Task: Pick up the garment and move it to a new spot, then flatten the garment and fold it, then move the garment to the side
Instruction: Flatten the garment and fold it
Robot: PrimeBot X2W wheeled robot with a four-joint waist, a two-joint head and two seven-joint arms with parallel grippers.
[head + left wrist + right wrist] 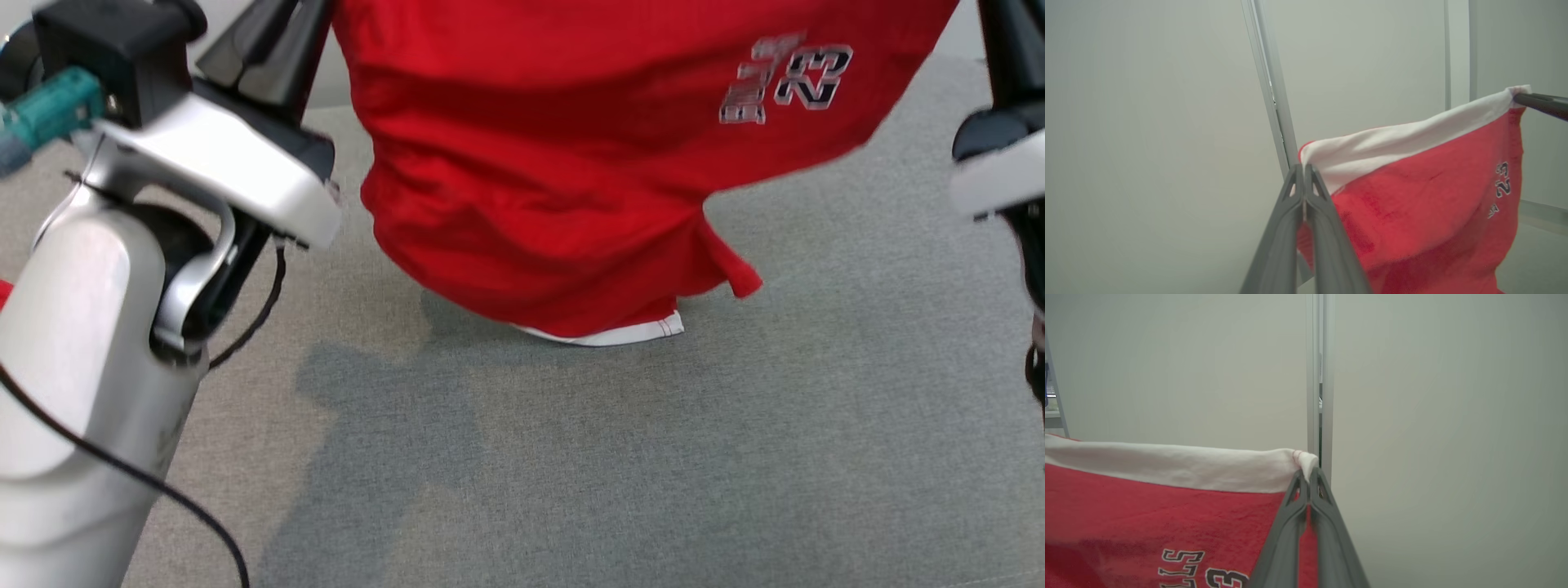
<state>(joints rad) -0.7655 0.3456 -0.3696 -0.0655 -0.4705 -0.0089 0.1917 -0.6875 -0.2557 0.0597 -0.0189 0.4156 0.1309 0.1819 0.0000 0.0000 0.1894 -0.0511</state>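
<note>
I judge myself to be in the first part of the job. The red garment (555,188) is off the grey surface (653,457) and hangs above it as a spread sheet, so the pickup looks done. Laying it down at a new spot on that surface, flattening it, folding it and shifting it to the side are all left, as far as I can see. My left gripper (1303,167) is pinched tight on one end of the garment's white band (1404,141), its two fingers pressed together with the cloth caught at their tips. My right gripper (1309,471) is clamped the same way on the band's other end, where the stitched corner bunches just over the tips. The band runs between my two grips with a slight sag, as the highest part of the garment above the grey surface, and the red body drops from it toward that surface. The printed 23 (816,77) hangs on the side nearer my right grip, well above the surface. The lowest fold, with a white-edged hem, comes down very close to the grey surface over its own shadow; I cannot tell whether it touches. My guess is that I should lower the cloth onto the surface hem first, so that it lies flat rather than crumpling.
</note>
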